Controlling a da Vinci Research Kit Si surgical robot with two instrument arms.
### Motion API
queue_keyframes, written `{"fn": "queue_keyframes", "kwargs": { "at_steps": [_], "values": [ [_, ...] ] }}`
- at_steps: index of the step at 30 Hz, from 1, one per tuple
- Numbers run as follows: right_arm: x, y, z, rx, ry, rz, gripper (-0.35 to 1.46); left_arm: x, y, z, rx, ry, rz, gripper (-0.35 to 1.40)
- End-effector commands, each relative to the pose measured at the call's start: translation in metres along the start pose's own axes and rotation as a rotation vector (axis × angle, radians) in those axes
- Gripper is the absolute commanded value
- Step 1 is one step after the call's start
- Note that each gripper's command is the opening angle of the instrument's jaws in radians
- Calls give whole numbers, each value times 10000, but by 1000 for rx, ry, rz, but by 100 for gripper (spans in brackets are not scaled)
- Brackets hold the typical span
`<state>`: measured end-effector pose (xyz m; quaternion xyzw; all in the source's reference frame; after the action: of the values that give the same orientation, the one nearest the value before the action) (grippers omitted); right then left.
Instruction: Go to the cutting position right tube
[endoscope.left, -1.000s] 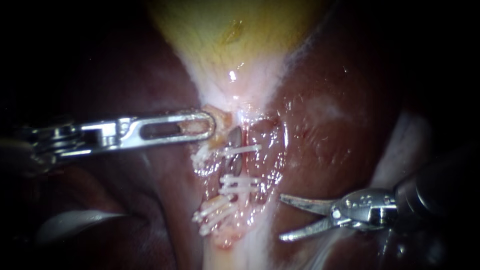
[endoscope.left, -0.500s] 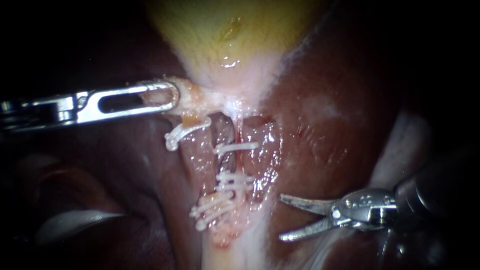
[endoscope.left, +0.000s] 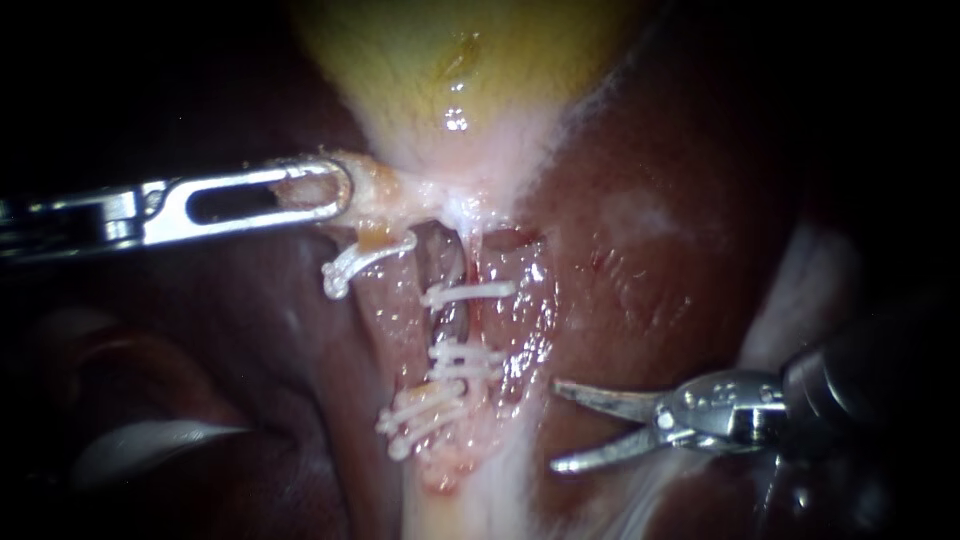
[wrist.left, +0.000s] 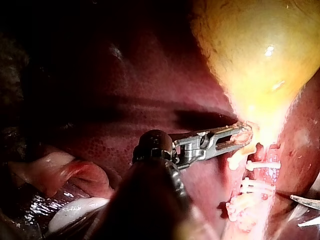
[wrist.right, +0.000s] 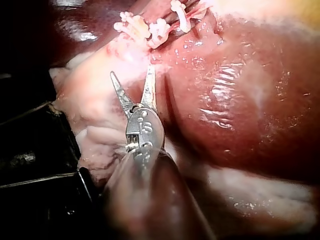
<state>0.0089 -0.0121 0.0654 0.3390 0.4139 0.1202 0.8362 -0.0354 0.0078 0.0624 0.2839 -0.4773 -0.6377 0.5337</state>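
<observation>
— What sits nearest?

— The right instrument, entering from the near right. Its jaws stand spread, two thin pointed tips aimed left, and nothing lies between them.

— Do they reach the right tube?

— No. The tips stop just to the right of it, apart from the tube and from everything clipped onto it. Whether they rest on the wet surface beneath them I cannot tell.

— So where is that tube?

— In the middle, running from near to far, with the liver on its right and a raw pink strip on its left. The paired clips cross it at the nearer end and a single clip crosses it farther on. The dark stretch between them is bare.

— And to its left?

— The slanted clips sit at the near left (their ends fan out leftward). Farther off, a lone curved clip hangs below the pale tissue at the neck of the gallbladder.

— Who holds that tissue?

— The left instrument, slotted at the tip, coming in from the left. Its jaws are clamped on it from two sides, as the left wrist view shows. The gallbladder fills the far middle, yellow and glistening.
</observation>
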Motion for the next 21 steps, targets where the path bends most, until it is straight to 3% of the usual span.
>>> {"fn": "queue_keyframes", "kwargs": {
  "at_steps": [1, 7, 21],
  "values": [
    [0, 2, 1, 0, 1, 15, 143, 0, 0, 0, 0, 0, 0, -35],
    [8, 15, 4, -6, 7, 116, 141, 1, -1, 1, -1, -1, 0, -35],
    [29, 50, 14, -8, 21, 261, 138, 3, -5, 1, -3, -3, 6, -35]
  ]
}}
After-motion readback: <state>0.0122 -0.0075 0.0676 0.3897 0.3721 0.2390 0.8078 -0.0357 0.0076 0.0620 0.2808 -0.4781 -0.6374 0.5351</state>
